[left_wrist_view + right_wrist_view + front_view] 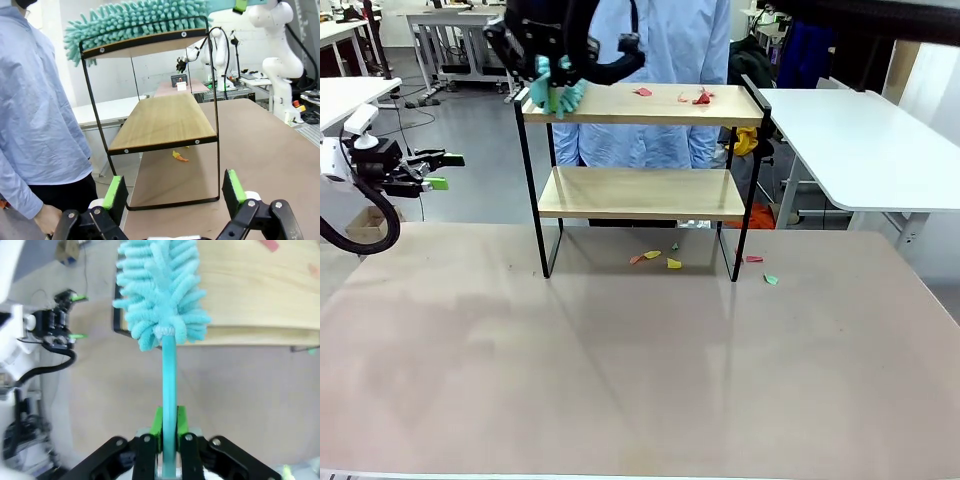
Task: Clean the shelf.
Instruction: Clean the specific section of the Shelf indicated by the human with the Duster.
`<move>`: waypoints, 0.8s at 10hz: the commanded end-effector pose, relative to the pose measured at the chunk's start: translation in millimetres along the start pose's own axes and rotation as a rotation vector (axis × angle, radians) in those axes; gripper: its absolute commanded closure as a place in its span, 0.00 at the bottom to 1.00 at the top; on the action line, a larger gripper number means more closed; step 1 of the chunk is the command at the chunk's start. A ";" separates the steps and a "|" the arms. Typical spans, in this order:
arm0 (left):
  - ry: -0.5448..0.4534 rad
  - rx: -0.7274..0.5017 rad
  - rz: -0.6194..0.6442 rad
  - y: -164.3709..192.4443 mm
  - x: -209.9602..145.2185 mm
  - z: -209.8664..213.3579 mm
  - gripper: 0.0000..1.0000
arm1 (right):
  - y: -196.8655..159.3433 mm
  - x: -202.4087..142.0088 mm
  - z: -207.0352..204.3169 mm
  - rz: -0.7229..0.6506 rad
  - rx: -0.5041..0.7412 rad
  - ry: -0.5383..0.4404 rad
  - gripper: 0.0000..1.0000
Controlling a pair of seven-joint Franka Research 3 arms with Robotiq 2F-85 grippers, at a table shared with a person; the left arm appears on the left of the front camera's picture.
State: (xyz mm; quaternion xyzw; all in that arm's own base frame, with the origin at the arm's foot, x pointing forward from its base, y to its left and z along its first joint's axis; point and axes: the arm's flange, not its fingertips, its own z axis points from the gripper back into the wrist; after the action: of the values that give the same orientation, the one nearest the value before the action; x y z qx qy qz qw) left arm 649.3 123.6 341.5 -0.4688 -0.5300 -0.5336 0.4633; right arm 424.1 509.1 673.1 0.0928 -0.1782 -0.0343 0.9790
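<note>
Front view: one shelf (pixel 640 192), two pale boards, black frame; three red scraps (pixel 701 97) at 3 o'clock on top. One duster (pixel 160 285) clamped in right gripper (pixel 169 427); left gripper (pixel 175 187) agape.

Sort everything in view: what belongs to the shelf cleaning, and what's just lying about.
Job: shelf, teal duster, right claw gripping its handle, paper scraps on the top board.
Lying about: scraps on the table, white side table, open left claw.
</note>
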 end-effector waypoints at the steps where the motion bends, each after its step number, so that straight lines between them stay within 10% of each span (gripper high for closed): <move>1: 0.007 -0.007 -0.008 -1.6 2.7 -0.1 0.00 | -72.2 -23.9 2.5 -0.021 0.048 0.039 0.87; 8: 0.007 -0.007 -0.008 -1.6 2.7 -0.1 0.00 | -225.2 -20.9 29.9 -0.145 0.027 0.060 0.87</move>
State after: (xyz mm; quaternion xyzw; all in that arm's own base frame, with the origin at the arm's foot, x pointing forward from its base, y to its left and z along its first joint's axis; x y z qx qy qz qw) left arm 649.3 123.8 341.9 -0.4685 -0.5301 -0.5338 0.4632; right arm 395.9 310.1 659.6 0.1055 -0.1405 -0.1033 0.9790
